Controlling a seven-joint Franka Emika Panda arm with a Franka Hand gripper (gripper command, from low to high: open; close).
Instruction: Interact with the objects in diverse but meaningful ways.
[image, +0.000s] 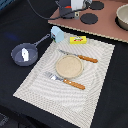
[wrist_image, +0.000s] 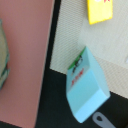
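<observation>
Exterior view: we see the pale blue carton (image: 57, 34) on the placemat's (image: 100, 75) far corner, the frying pan (image: 24, 53) at its 8 o'clock, the yellow packet (image: 78, 40) at 3. The gripper (image: 70, 9) hangs toward its 1 o'clock; whether its jaws are spread we cannot tell.

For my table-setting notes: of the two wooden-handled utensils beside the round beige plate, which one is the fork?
The wooden-handled fork lies on the plate's near side, showing tines; the wooden-handled knife lies on the far side.

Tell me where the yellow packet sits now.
In the exterior view, the yellow packet lies on the placemat's far edge, just right of the pale blue carton.
</observation>
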